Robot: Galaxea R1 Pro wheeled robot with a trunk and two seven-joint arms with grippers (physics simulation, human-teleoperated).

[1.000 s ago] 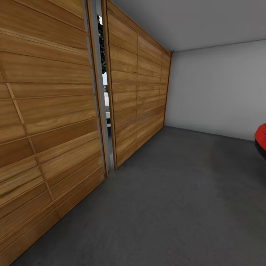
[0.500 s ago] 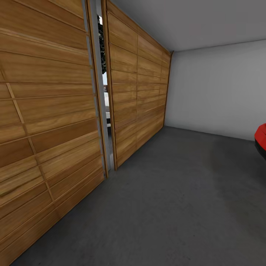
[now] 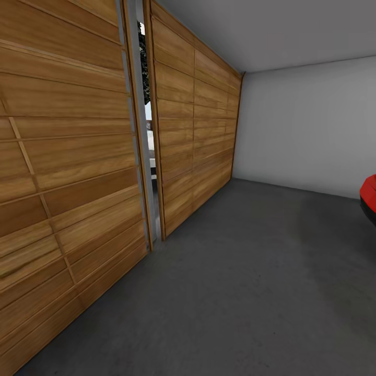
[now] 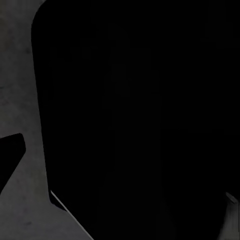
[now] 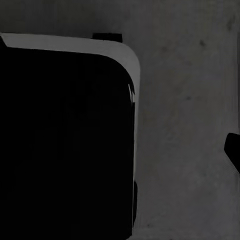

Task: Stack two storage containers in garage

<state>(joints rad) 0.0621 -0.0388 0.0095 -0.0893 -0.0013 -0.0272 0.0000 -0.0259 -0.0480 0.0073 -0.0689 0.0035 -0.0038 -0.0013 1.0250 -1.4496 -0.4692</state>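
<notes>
Underfoot, garage [image 3: 292, 130] interior: the floor [image 3: 250, 292], dark grey speckled concrete, runs from the near foreground to the far white wall [image 3: 308, 125]. It shows again as grey patches in the left wrist view [image 4: 20, 90] and the right wrist view [image 5: 185, 130].

Storage containers: the frames give no sight of a red-orange bin, so their whereabouts cannot be told from here; by judgement the robot is in transit or scouting a drop spot.

End effectors, left and right: both wrist views carry large black rounded shapes, too dark to identify; whether either end effector is wide, narrow or holding anything cannot be told.

Surroundings, outward: wooden panelled doors [image 3: 68, 156] along the left side, a narrow gap [image 3: 148, 136] between two panels showing daylight; a red car [image 3: 368, 196], a sliver at the right edge, well apart from the doors.

Risks, as judgement: the base stands close beside the door panels, so a turn could scrape them. A container set near the car or too near the doors would leave poor room for stacking. With both wrist views dark, any lowering to the floor would be poorly guided.
</notes>
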